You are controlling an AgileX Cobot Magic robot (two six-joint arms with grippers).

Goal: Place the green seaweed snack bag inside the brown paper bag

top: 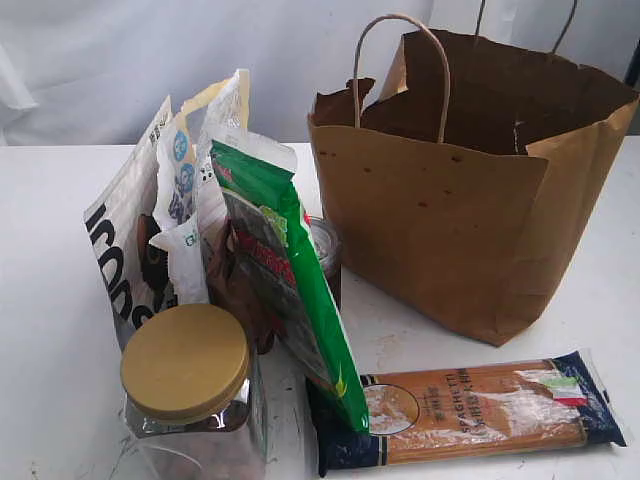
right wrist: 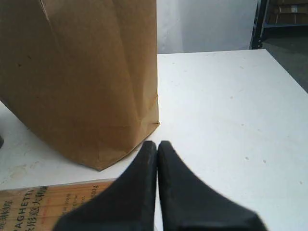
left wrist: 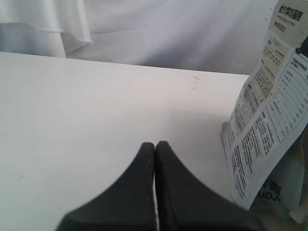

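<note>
The green seaweed snack bag [top: 300, 290] stands tilted among other packets at centre-left of the exterior view, its foot against the spaghetti pack. The brown paper bag [top: 470, 190] stands open and upright at the right; its side also fills part of the right wrist view [right wrist: 77, 72]. No arm shows in the exterior view. My left gripper [left wrist: 155, 143] is shut with nothing in it, well above bare table beside a white printed pouch [left wrist: 269, 120]. Shut and empty too, my right gripper [right wrist: 157, 143] is held well above the table, well back from the paper bag.
A spaghetti pack [top: 470, 405] lies in front of the paper bag, and its end shows in the right wrist view [right wrist: 48, 202]. A jar with a gold lid [top: 185, 360] stands front left. A white-and-black pouch [top: 130, 250] and other packets lean behind the green bag.
</note>
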